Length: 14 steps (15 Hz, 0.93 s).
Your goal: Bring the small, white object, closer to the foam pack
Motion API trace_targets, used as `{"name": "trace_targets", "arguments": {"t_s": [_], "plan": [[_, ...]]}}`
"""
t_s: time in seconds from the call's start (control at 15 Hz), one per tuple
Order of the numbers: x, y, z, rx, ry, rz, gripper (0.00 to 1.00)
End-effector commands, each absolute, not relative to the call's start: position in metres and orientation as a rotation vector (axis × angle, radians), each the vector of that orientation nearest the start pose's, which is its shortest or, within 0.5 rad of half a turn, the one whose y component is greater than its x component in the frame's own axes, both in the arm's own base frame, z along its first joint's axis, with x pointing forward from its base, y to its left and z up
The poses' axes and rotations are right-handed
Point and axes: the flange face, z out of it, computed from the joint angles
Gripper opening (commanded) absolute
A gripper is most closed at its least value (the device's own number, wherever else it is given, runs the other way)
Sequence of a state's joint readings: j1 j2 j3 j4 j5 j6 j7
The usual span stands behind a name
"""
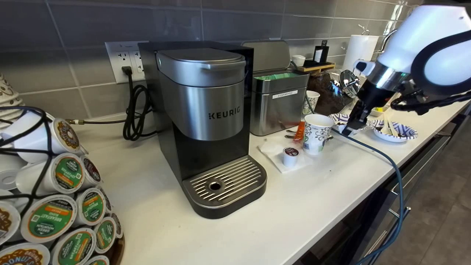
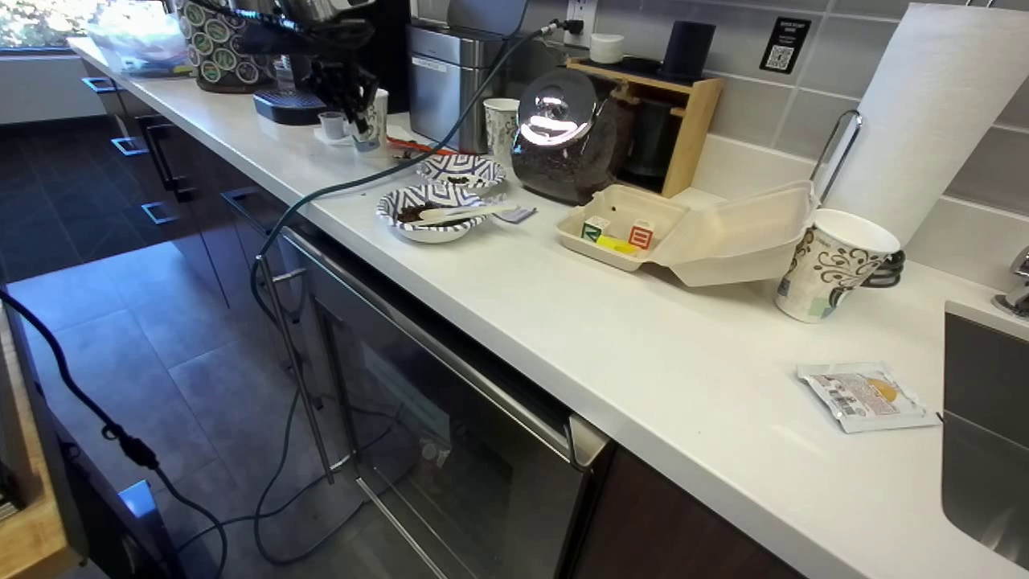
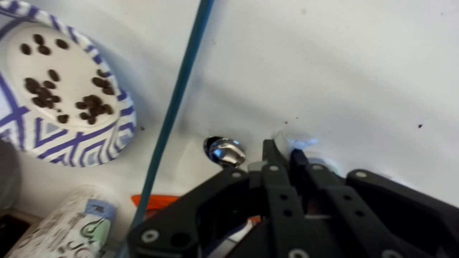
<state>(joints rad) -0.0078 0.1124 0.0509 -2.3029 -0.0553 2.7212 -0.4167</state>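
Black hand (image 3: 285, 150), fingertips pinched on a small white thing (image 3: 297, 141) that looks blurred, with a bluish glint. Spoons (image 3: 227, 150) and a patterned cup (image 1: 316, 137) are near. Well apart, in an exterior view, a beige foam pack (image 2: 735, 241) lies open on the table (image 2: 643, 346).

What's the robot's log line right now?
end effector: closed, apparently on small white object; lift: unclear; nearby: patterned paper cup; open clamshell container: farther along counter; delivery: not done

The white counter (image 2: 579, 338) carries a foam box (image 2: 719, 245); from where I stand, two bowls (image 2: 438, 234) sit left of it, a jar (image 2: 559, 157) behind, a paper cup (image 2: 832, 269) just right, a packet (image 2: 868, 396) in front and to the right.
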Motion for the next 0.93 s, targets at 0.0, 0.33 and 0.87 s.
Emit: {"name": "trace_targets", "arguments": {"t_s": [0.0,0.33,0.87], "plan": [[0.505,-0.022,0.391,-3.154,-0.569,-0.658,0.02],[0.469,-0.155,0.446,-3.285,-0.135,-0.758,0.02],[0.468,-0.184,0.454,-3.29,-0.082,-0.782,0.09]]}}
